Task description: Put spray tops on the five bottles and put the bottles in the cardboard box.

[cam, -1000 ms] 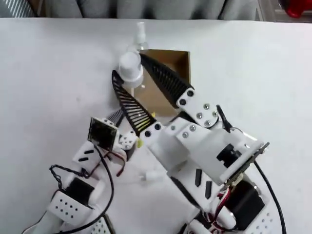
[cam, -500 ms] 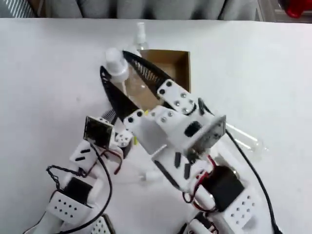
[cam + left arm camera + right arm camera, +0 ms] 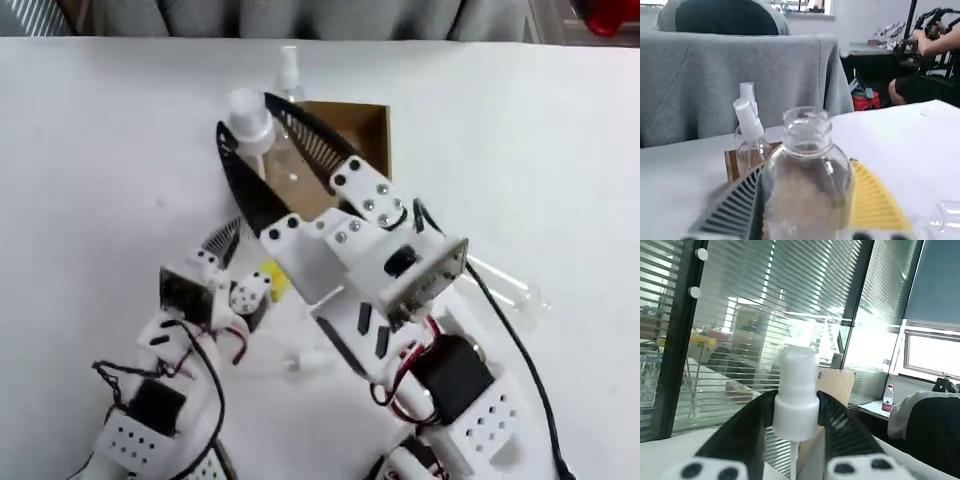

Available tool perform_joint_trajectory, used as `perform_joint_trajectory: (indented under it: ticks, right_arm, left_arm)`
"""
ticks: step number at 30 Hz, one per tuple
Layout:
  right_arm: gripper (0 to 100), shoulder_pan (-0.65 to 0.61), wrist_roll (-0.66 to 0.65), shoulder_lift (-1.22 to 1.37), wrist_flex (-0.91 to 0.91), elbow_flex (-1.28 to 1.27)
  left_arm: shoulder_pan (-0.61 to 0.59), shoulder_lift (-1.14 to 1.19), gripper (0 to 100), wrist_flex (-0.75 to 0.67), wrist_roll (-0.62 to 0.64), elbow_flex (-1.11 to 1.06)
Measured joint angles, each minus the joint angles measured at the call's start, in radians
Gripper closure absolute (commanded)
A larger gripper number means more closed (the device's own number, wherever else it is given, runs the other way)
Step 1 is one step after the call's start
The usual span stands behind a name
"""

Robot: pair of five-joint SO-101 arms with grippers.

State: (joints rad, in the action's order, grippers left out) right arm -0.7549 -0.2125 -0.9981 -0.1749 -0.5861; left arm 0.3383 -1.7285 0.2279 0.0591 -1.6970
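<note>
The right gripper (image 3: pixel 796 422) clamps its black jaws on a white plastic spray top (image 3: pixel 796 390) at the left edge of the brown cardboard box (image 3: pixel 352 125). The left gripper (image 3: pixel 805 207), with grey and yellow jaws, grips a clear uncapped plastic bottle (image 3: pixel 807 170) near the box. A clear bottle already fitted with its sprayer (image 3: pixel 751 145) stands at the box's far edge.
</note>
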Motion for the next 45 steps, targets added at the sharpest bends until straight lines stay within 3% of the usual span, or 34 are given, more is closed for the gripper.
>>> perform_joint_trajectory:
  ticks: [4, 13, 41, 45]
  right_arm:
    - [98.3, 0.04, 0.006, 0.046, 0.037, -0.002]
    - [98.3, 0.058, 0.084, 0.083, 0.066, -0.003]
    - [98.4, 0.023, 0.084, 0.083, 0.005, -0.003]
    - [98.4, -0.012, 0.018, 0.083, -0.046, -0.003]
  left_arm:
    - [0.021, -0.069, 98, 0.087, 0.0, 0.002]
    - [0.021, -0.075, 98, 0.094, 0.0, 0.002]
    - [0.021, -0.075, 98, 0.094, 0.0, 0.002]
    - [0.021, -0.075, 98, 0.094, 0.0, 0.002]
